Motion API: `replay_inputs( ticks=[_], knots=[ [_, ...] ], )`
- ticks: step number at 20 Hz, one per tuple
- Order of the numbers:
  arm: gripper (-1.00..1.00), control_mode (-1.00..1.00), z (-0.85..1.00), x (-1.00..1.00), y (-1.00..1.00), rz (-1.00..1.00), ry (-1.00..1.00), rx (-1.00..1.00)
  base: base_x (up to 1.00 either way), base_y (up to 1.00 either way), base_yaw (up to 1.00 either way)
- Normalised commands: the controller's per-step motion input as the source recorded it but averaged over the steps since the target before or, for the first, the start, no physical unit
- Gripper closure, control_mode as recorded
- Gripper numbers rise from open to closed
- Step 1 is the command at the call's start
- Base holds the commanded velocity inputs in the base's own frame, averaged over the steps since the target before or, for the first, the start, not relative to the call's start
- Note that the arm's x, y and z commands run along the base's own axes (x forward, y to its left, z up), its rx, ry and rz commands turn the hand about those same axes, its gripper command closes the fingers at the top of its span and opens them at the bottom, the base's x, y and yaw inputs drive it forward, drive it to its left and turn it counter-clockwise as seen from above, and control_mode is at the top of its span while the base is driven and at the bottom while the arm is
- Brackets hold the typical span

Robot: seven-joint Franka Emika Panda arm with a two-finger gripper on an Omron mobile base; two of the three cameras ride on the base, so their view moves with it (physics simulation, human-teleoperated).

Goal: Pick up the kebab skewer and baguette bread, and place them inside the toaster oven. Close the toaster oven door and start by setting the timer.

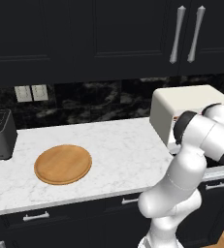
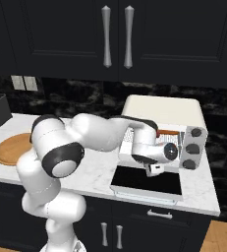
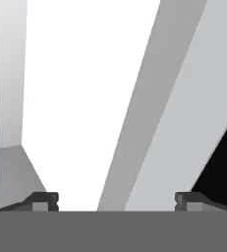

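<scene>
One arm is reached deep toward the toaster oven, and the claw is seen with its fingertips set wide apart and nothing between them; it is released, empty. In the right base view the hand is held just in front of the oven's open mouth, above the toaster oven door, which is folded down flat onto the counter toward the robot; its dark glass faces up. The relation that matters now: the door lies directly below and just forward of the claw, its long axis running across the oven front, hinge edge at the cavity, handle edge nearest the robot; closing is judged to call for a swing up from that near edge.

Inside, an orange-brown stick, taken to be the baguette bread, is seen lying on the wire rack, lengthwise across the cavity, just behind the hand; the kebab skewer cannot be made out; it may be hidden by the arm. Dark knobs are stacked on the oven's right side; the wooden board lies bare, well apart to the left.
</scene>
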Motion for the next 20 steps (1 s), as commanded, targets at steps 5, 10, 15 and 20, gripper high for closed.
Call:
replay_inputs(
  ticks=[5,10,15,20],
  knots=[
    [-1.0,-1.0,0.32,-0.91,-0.08,-0.05,-0.12,0.0,0.0,0.0,0.0],
    [-1.0,-1.0,0.59,-0.99,-0.01,-0.1,-0.15,-0.05,0.0,0.0,0.0],
    [-1.0,-1.0,0.28,-0.9,0.17,-0.18,-0.05,-0.22,0.0,0.0,0.0],
    [-1.0,-1.0,0.03,-0.44,0.38,-0.22,0.01,-0.21,0.0,0.0,0.0]
  ],
)
